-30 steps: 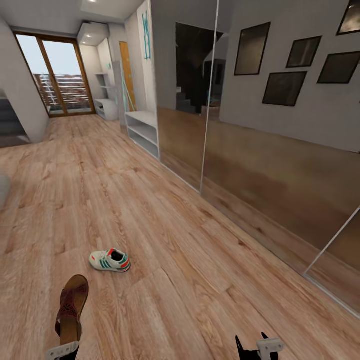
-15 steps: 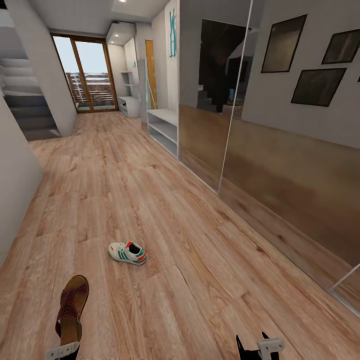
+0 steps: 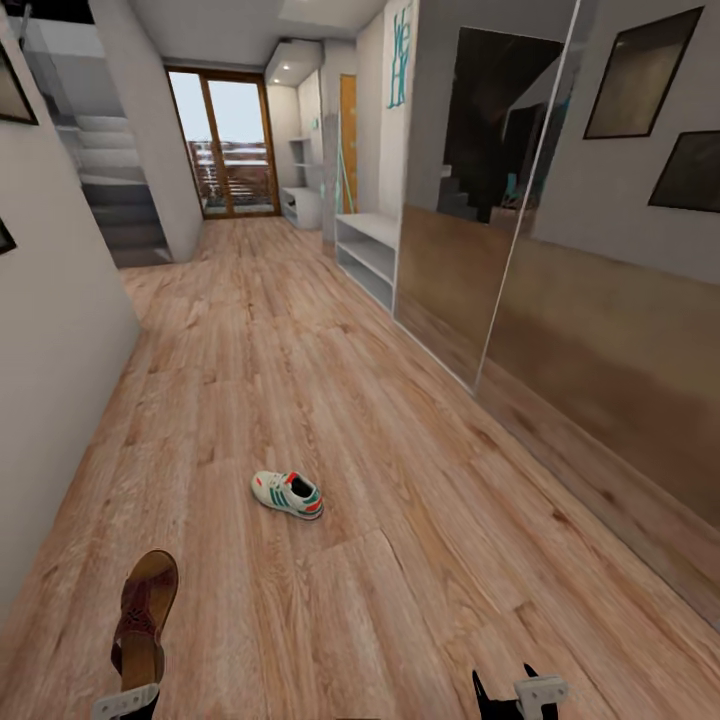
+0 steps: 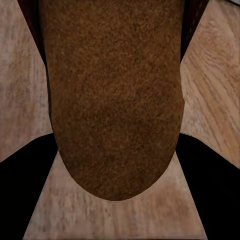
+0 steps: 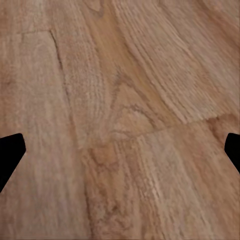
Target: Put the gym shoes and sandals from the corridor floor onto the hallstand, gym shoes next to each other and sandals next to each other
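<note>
Corridor floor (image 3: pixel 300 380), light brown wood-grain planks, stretches away toward glazed doors. Along its right edge, well ahead, stands the pale grey-white hallstand (image 3: pixel 366 250) with 2 open shelf slots, apparently bare. Midway down the planks lies 1 white gym shoe with green stripes and a red-orange tongue (image 3: pixel 288 494). Nearer, the left gripper (image 3: pixel 126 703) is clenched on the heel of 1 flat brown leather sandal (image 3: pixel 143 620), carried above the boards. The right gripper (image 3: pixel 520 695) is spread and grasps nothing. Judged step: carrying this sandal to the rack; next calls for driving forward, then reaching to a shelf.
</note>
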You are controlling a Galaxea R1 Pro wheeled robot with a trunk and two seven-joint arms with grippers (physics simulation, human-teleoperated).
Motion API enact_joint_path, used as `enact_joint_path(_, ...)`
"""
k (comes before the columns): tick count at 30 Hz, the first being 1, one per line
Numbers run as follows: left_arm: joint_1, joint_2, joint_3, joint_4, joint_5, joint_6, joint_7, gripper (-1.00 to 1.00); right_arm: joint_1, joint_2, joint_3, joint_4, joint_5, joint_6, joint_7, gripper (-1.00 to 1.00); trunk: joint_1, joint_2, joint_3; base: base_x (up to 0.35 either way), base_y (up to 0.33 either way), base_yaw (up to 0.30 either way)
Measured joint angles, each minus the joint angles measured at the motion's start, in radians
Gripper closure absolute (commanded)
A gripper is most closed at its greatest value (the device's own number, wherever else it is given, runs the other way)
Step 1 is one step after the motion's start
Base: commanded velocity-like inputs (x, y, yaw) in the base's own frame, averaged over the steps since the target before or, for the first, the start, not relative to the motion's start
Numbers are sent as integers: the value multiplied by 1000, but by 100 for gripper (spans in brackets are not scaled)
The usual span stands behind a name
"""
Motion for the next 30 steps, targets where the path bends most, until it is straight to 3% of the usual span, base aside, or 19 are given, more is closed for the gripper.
enact_joint_path(13,0,0,1,0,-1,0,2,100,0,0,1,-1,2,0,1,-100,-1,0,-10,311,0,236)
enact_joint_path(30,0,0,1,0,-2,0,2,100,0,-13,4,3,10,-2,4,-100,-1,0,-12,337,0,12)
